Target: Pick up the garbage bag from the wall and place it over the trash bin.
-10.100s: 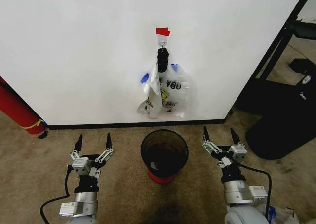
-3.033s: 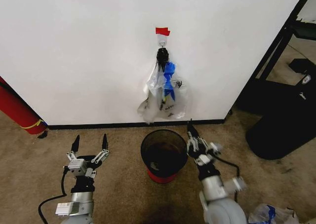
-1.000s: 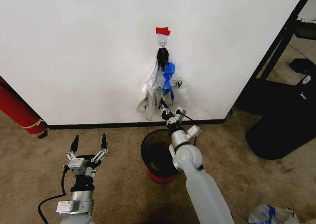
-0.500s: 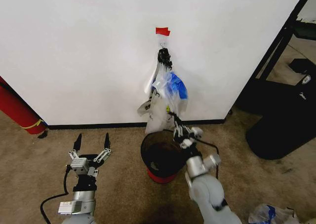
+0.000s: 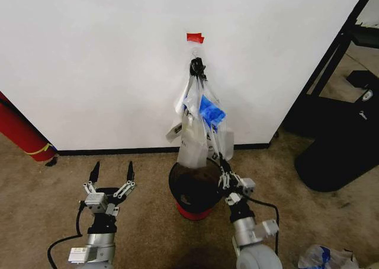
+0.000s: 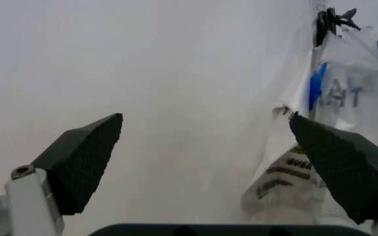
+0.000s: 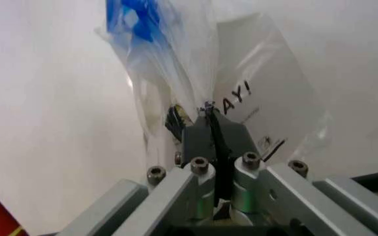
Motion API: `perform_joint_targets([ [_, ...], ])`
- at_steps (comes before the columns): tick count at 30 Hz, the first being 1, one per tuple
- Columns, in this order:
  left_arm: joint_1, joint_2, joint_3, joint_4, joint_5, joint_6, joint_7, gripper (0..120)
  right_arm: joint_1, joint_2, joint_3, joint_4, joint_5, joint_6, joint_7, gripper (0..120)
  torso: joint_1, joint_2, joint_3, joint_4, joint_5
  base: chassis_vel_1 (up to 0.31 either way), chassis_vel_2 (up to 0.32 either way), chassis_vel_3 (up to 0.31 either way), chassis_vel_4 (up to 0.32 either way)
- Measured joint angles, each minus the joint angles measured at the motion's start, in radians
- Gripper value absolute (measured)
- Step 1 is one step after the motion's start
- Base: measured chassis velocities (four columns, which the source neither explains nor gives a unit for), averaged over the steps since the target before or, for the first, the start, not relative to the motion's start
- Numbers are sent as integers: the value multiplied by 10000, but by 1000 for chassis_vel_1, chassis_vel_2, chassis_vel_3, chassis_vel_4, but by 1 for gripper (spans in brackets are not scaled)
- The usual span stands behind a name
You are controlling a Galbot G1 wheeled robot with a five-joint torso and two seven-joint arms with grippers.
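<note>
The right gripper (image 5: 223,165) is pinching the garbage bag (image 5: 201,124) above the trash bin (image 5: 195,189), stretching it from the wall (image 5: 106,61) hook. The left gripper (image 5: 111,171) is waiting spread open, near left.

garbage bag (image 5: 201,124) hangs above trash bin (image 5: 195,189)

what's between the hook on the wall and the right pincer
The garbage bag: in the head view it stretches from the hook down to the right pincer, which is shut on it.
</note>
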Motion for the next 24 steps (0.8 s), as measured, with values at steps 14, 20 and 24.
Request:
perform_joint_targets([
  [14,-49,45,72,41,-12,-39,44,100,-1046,215,142,62,-1419,1355,490,0,0,0,1,1,1,0,0,0,0],
  [20,-24,-13,57,82,6,-69,54,100,-1675,108,166,144,-1895,2347,790,0,0,0,1,1,-7,0,0,0,0],
  [24,8,-68,45,90,72,-99,55,100,-1854,0,281,37,-1916,2773,990,0,0,0,1,1,-7,0,0,0,0],
])
